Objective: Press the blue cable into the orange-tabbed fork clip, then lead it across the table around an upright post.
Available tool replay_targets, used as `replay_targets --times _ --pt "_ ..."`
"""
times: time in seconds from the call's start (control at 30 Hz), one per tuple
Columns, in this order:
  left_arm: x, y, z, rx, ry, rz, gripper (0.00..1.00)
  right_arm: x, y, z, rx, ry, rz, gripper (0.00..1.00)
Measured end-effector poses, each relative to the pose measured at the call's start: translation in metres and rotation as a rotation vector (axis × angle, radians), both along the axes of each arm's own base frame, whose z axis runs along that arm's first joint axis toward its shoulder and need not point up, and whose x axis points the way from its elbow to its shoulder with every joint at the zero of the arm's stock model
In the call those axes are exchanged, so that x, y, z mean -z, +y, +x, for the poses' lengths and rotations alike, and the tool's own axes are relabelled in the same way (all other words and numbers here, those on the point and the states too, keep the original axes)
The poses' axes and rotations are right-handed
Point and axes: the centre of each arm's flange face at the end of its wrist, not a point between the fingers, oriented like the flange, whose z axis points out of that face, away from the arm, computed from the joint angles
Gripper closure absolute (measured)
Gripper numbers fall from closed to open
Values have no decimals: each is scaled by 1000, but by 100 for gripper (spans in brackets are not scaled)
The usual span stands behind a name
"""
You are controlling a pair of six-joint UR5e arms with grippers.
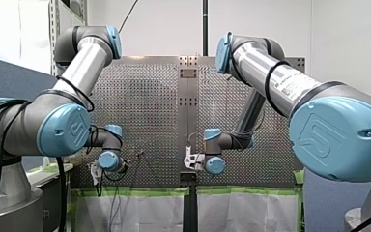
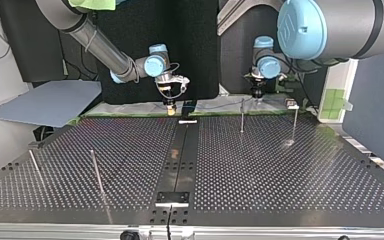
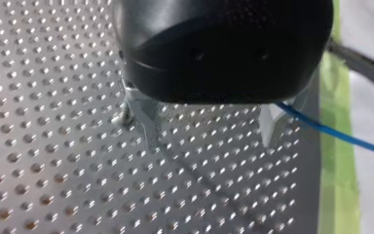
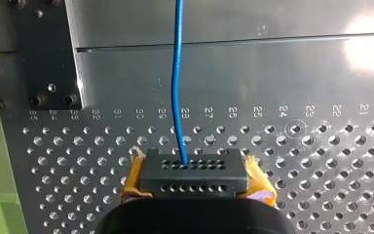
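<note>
Near the far edge of the perforated surface [image 2: 280, 170] in the top view, the left gripper [image 3: 208, 139] hangs with jaws apart; the yellow-padded right gripper [image 4: 195, 170] is clamped on the dark connector block of the blue cable [image 4: 176, 73], which runs straight ahead.

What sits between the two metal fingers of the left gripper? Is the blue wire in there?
In the left wrist view, only bare perforated table shows between the fingers of the open left gripper; the blue cable shows only beside one finger.

Silver arms [image 1: 84, 63]; blue joint caps [image 1: 63, 129]
</note>
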Motion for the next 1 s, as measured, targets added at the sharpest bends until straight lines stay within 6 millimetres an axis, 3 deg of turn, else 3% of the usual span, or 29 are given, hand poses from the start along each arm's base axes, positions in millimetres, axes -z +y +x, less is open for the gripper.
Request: replay_targets --times 0.47,1.0 --pt "-7 -7 -22 55 -21 -14 0 1 1 -1 0 5 8 100" --pt "-51 -18 -42 100 -33 34 0 1 -2 -3 6 5 8 100"
